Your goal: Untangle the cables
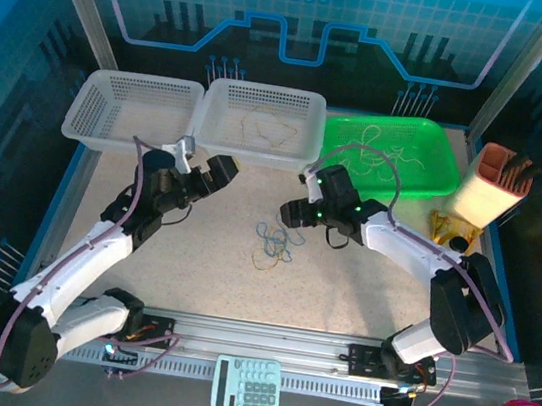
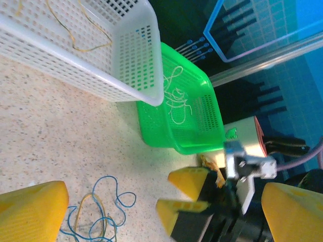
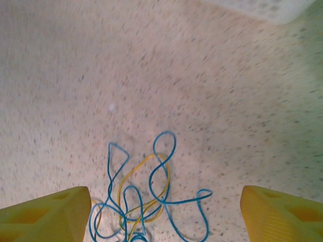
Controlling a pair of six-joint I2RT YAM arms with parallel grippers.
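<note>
My left claw point(image 1: 223, 169) is spread wide and grips nothing, hanging above the counter point(image 1: 362, 276) just in front of the white basket point(image 1: 262, 121). My right claw point(image 1: 292, 213) is also spread and empty. The tangled blue and yellow cables point(image 1: 273, 247) lie loose on the counter beneath it.

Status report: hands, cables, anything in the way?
Left hand open, right hand open. Blue and yellow cables tangled on the table by the right hand. White basket and green tray behind, side by side.

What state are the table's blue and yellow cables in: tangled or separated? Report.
Tangled: blue cable and yellow cable loop through each other.
</note>
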